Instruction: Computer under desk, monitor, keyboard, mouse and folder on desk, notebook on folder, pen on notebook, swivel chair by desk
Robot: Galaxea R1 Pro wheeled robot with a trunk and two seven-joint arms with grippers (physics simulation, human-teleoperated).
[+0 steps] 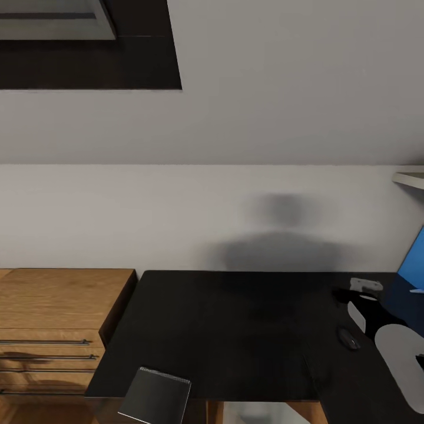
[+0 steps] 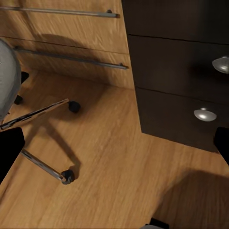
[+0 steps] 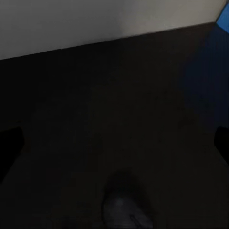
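My right gripper (image 3: 114, 143) hangs over the shiny black desk (image 3: 95, 119), jaws spread wide, with the tiny dark oval mouse (image 3: 126, 210) just below them. My left jaws stand wide open.

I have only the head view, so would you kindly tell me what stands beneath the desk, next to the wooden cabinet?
Observer: A dark drawer unit with round silver knobs stands on the wood floor, right against the light-wood cabinet.
Operator: Thank you. Is the swivel chair nearby?
Observer: Yes, the swivel chair is on that floor, and its casters are apart from the drawers.
Operator: And the right gripper?
Observer: The right gripper is open over the desk. The mouse lies unheld on the top.
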